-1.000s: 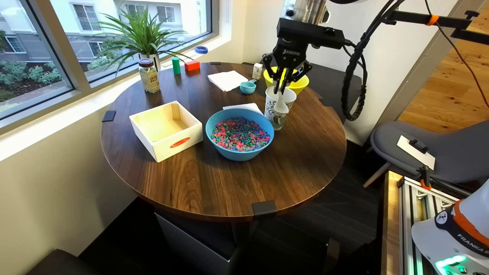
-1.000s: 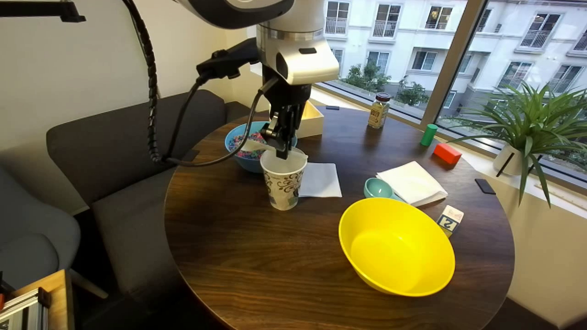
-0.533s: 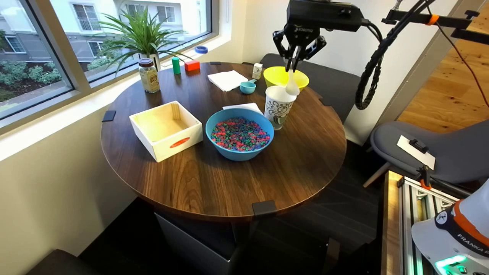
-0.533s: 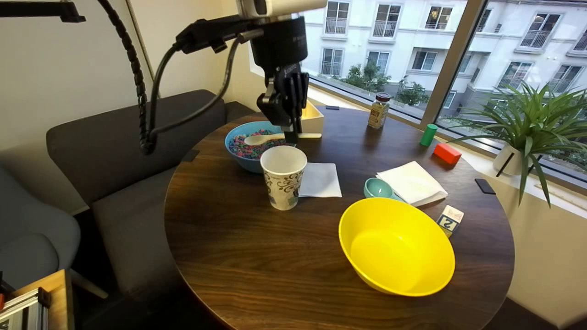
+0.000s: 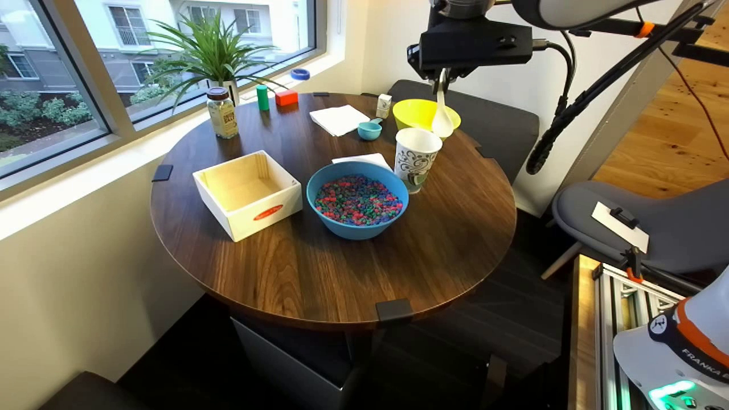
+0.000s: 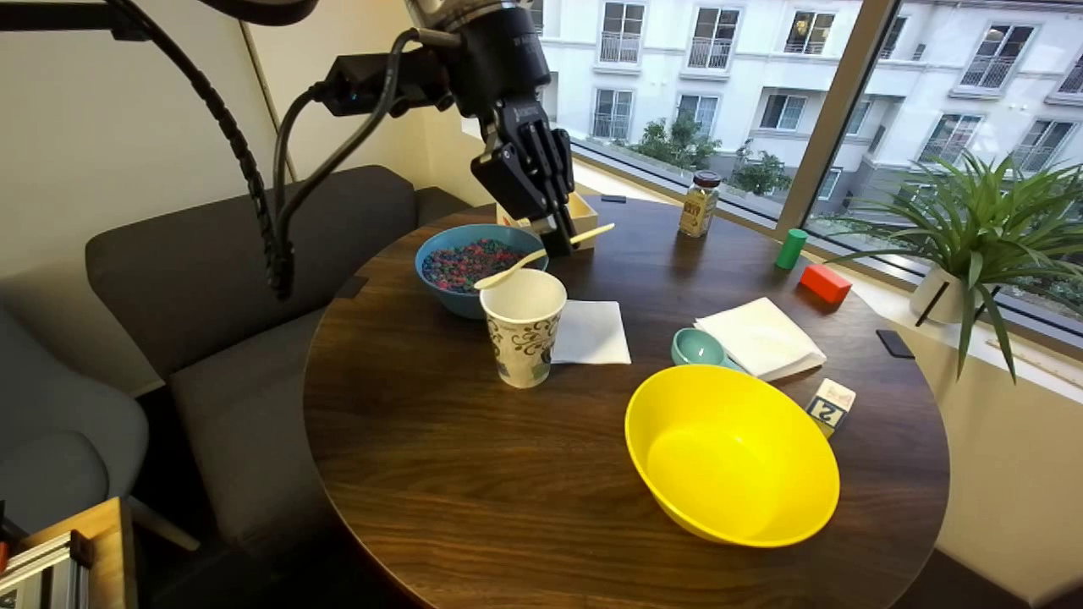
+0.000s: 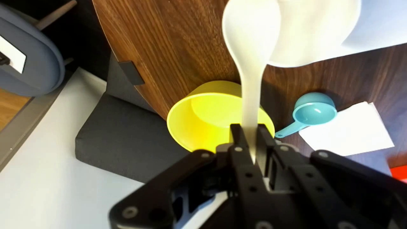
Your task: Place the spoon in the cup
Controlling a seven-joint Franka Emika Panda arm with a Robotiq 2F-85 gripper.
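The white spoon (image 5: 442,119) is held by its handle in my gripper (image 7: 248,136), with its bowl end pointing out and down. It also shows in an exterior view (image 6: 514,269) and in the wrist view (image 7: 251,31). The cup (image 5: 417,159) is a white patterned paper cup standing upright on the table, also in an exterior view (image 6: 525,338). In both exterior views the spoon's bowl appears close to the cup's rim, outside the opening; the exact gap cannot be told. In the wrist view the cup (image 7: 314,31) is partly cut off beside the spoon.
A blue bowl (image 5: 356,230) of coloured bits and a wooden box (image 5: 250,219) stand near the cup. A yellow bowl (image 6: 732,474), teal scoop (image 6: 698,347), napkins (image 6: 761,338), letter block (image 6: 831,404), jar (image 5: 222,117), red block (image 5: 286,98) and green cylinder (image 5: 262,98) are also on the table (image 5: 319,273).
My gripper has risen away from the cup and tilted, carrying the spoon. The spoon's bowl end now slopes down and its handle end up. The cup has not moved.
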